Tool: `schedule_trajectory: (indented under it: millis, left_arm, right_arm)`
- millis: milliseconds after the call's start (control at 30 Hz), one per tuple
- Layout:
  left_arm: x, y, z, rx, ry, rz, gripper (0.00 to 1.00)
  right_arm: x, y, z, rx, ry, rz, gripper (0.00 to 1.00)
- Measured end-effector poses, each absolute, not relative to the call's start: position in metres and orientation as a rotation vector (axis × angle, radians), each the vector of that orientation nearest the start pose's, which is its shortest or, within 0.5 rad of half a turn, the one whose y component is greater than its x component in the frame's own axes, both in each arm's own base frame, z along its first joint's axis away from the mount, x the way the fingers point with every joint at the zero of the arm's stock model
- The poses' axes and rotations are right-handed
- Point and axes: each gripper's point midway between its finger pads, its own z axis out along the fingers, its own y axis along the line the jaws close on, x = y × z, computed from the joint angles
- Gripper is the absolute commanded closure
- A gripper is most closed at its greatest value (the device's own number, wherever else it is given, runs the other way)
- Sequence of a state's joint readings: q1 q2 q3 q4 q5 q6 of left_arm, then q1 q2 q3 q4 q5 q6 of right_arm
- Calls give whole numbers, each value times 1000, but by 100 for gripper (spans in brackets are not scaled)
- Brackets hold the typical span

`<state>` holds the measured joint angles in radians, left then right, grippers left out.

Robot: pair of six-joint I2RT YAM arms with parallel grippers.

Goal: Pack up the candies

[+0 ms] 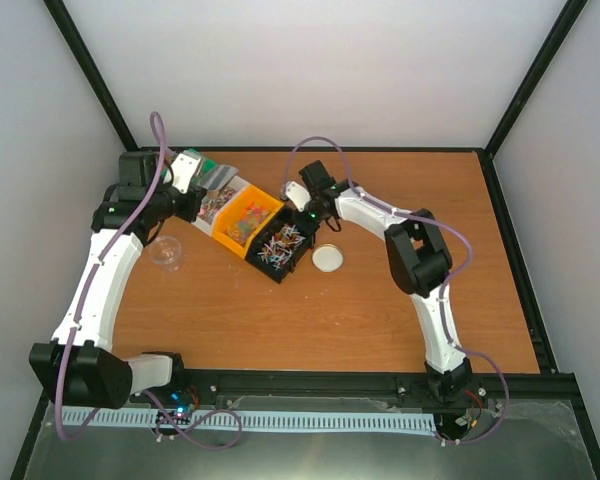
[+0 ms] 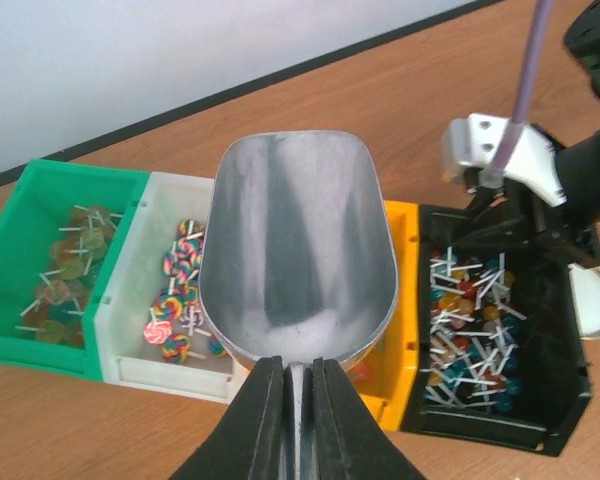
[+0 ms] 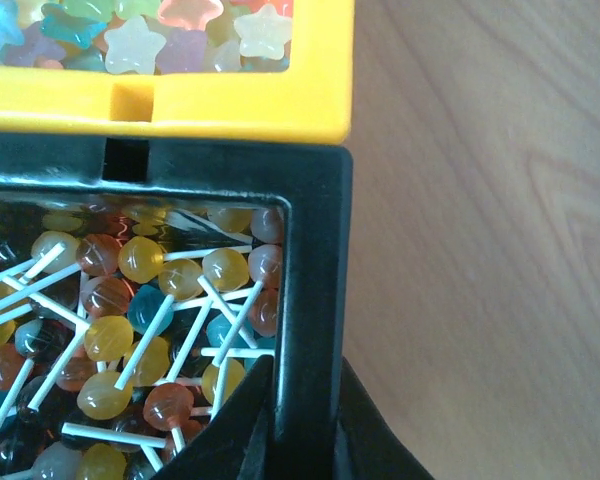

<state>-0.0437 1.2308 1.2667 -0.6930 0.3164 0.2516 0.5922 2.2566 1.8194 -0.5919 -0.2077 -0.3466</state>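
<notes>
I am looking down from the top camera at four bins lying in a slanted row toward the 12 o'clock side of the table, running from 10 o'clock down to 4 o'clock: a green bin, a white bin, a yellow bin and a black bin. The candies are sitting inside these bins. Pale lollipops are lying in the green one and swirl lollipops in the white. Star-shaped sweets are filling the yellow one, and round lollipops on white sticks are heaped in the black one.

My left gripper is pressing its fingers together on the handle of the metal scoop. The scoop is hanging empty above the white and yellow bins, its mouth pointing to 12 o'clock in the wrist view.

My right gripper is pinching the side wall of the black bin. One finger is standing inside among the lollipops and the other outside over the bare wood. In its wrist view the yellow bin's rim is lying at 12 o'clock, touching the black bin.

A clear cup is standing at 8 o'clock from the row, beside my left arm. A white lid is lying just at 3 o'clock from the black bin.
</notes>
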Motion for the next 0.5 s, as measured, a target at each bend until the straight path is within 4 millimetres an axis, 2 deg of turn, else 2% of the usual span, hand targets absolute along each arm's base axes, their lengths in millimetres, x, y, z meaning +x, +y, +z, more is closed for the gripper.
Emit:
schedule_trajectory:
  millis: [167,433,500]
  left_arm:
    - [357,-77,272,585,2170,-271,99]
    - [335,-89,258,800,2174,-314,99]
    - [328,-92,256,847,2173,-329,99]
  right_arm:
    - [420,303,59,-1215,2324,353,97]
    - [382,247,55,-1141,2360,319,97]
    - [378,239,56,-1120,2366,308,97]
